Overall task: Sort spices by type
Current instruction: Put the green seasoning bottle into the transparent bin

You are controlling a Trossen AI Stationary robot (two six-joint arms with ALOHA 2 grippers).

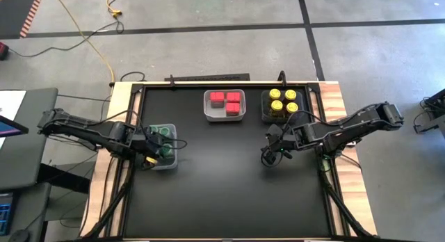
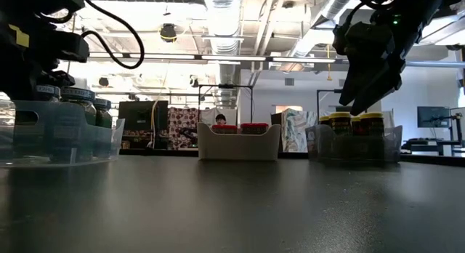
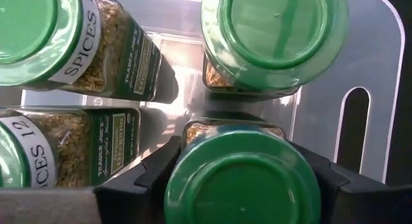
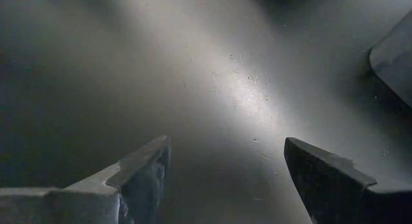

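Black and matte, the surface (image 1: 222, 172) carries three clear trays. At the far middle, a tray (image 1: 224, 117) holds the red square-topped boxes (image 1: 225, 100), three tops being visible from above. Just beside it, toward the right arm's side, a second tray (image 1: 266, 111) holds four yellow-lidded jars (image 1: 284, 101) in a square. Well apart, at the left edge, a third tray (image 1: 172, 160) holds the green-lidded jars (image 3: 275, 32), four being seen in the left wrist view, labelled as spices. The left gripper (image 3: 241, 176) is lowered into this tray, its fingers (image 3: 151, 169) set on either side of one green-lidded jar (image 3: 242, 185); whether they are gripping it or just parted from it cannot be told. The right gripper (image 4: 225, 179) is held above bare surface near the yellow jars' tray, its fingers (image 4: 145, 169) spread apart and holding nothing.
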